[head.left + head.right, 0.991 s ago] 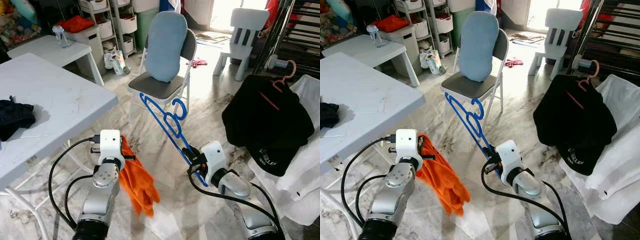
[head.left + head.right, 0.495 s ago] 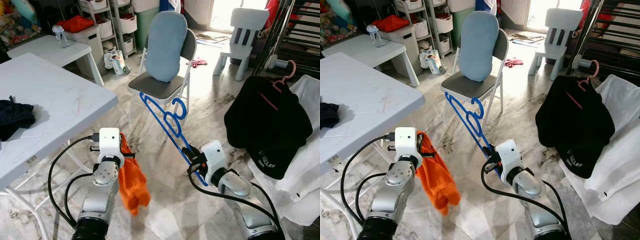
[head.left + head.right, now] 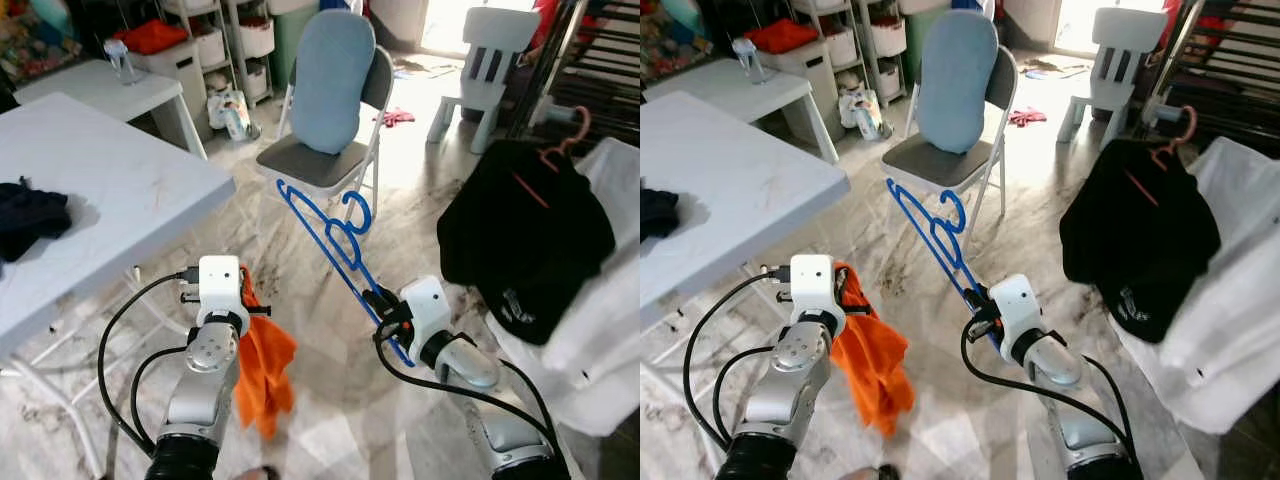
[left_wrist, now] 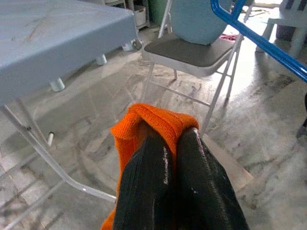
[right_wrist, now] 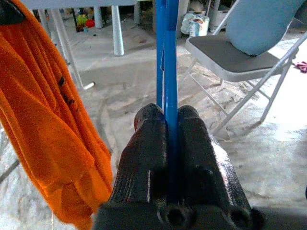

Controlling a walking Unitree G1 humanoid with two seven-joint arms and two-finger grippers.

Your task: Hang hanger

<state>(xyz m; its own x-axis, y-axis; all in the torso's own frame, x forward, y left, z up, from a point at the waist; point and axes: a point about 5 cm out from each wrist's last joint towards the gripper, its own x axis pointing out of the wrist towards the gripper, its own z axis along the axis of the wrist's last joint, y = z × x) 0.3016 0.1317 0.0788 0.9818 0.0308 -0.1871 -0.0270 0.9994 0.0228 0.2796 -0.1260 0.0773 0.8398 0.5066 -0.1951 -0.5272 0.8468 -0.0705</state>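
A blue plastic hanger [image 3: 330, 233] slants up and away from my right gripper [image 3: 379, 303], which is shut on its lower bar; its hook end points toward the folding chair. In the right wrist view the blue bar [image 5: 167, 57] runs straight out between the two black fingers [image 5: 146, 143]. My left gripper [image 3: 245, 297] is shut on an orange garment [image 3: 262, 372] that hangs below it toward the floor. The left wrist view shows the orange cloth [image 4: 153, 122] bunched at the fingertips [image 4: 152, 165].
A grey folding chair with a blue cushion [image 3: 330, 90] stands ahead. A white table [image 3: 110, 200] with a dark cloth [image 3: 30, 215] is on the left. A black garment on a pink hanger [image 3: 525, 230] hangs on a rack at right. Marble floor lies between.
The orange garment has swung under my left gripper, from spread right to hanging nearer straight down. The camera has shifted slightly. Both grippers keep their holds.
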